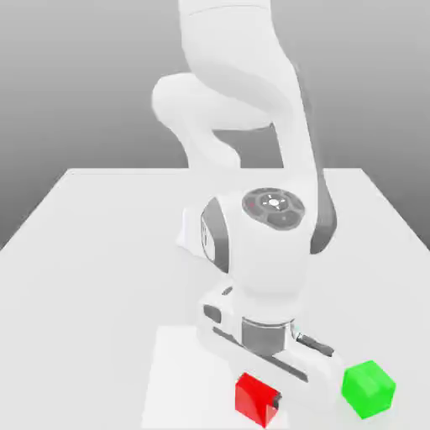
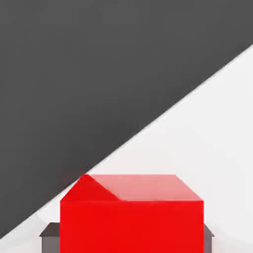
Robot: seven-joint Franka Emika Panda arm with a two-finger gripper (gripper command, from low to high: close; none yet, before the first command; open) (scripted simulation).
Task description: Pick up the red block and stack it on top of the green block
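— The arm's bent right down over the near edge of the bench [image 1: 101,218]. See the pincer [image 1: 270,401]? It's pinching the red block [image 1: 256,398]; a dark finger [image 1: 275,403] shows at the block's right edge.

— And the block's where, exactly?

— Low at the front of the bench, between the fingers, with the green block [image 1: 368,388] just beside it toward the exterior view's right, not touching. From the hand view the red block [image 2: 131,217] sits square in the middle, dark finger pads [image 2: 49,236] poking out on both sides of it.

— So what could spoil it?

— I'd guess the neighbour. The green one is close, so a lift that drifts sideways too early could clip it and knock it off its spot. And if the hold is shallow, the red block might twist or slip on the way up, then land crooked on top.

— Can you tell how deep the hold is?

— No. The hand body covers the far finger from out here, and the hand view cuts off the block's lower part. I can't say whether the block is resting on the bench or just clear of it.
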